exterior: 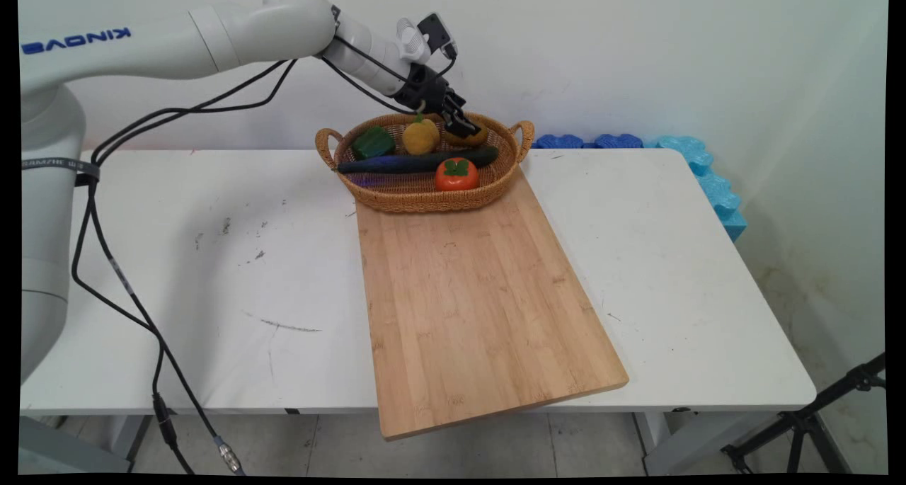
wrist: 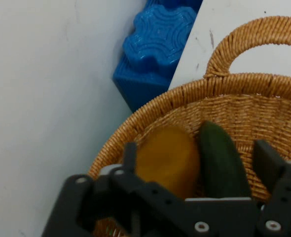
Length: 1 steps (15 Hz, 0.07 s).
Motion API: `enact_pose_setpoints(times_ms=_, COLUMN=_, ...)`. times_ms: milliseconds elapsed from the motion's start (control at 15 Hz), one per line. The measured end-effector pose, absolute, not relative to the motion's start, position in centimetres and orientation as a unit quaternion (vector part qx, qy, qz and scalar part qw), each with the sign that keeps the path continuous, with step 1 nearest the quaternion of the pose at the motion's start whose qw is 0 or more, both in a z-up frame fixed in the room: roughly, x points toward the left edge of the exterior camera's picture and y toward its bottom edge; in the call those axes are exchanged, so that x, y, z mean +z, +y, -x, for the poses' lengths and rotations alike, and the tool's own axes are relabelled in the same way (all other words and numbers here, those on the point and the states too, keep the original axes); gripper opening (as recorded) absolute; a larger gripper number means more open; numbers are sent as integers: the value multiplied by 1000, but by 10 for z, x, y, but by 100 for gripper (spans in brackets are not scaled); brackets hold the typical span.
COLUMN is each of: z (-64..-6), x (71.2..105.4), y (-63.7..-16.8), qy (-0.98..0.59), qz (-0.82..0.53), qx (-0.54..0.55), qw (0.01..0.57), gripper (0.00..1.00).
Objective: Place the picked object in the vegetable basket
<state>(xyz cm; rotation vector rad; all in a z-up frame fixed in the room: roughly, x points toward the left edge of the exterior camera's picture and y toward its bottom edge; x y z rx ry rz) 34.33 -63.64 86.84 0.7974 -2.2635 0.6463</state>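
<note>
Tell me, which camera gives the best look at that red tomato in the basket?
The main view. There the tomato sits whole and unobstructed at the near side of the basket, in front of the cucumber. The hand view does not show it at all: the cucumber, an orange-yellow piece and the basket's wall appear above the gripper.

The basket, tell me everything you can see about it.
The basket is an oval of tan woven wicker with a looped handle at each end. It sits upright at the far end of the wooden board. Inside lie a cucumber, tomato, green pepper, yellow pepper and an orange piece. The open gripper reaches into it.
</note>
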Motion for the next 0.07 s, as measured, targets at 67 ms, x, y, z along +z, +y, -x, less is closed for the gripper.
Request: enact_pose_setpoints(times_ms=67, z=-344, x=867, y=-636, qy=-863, qz=-302, qx=246, qw=322, gripper=100)
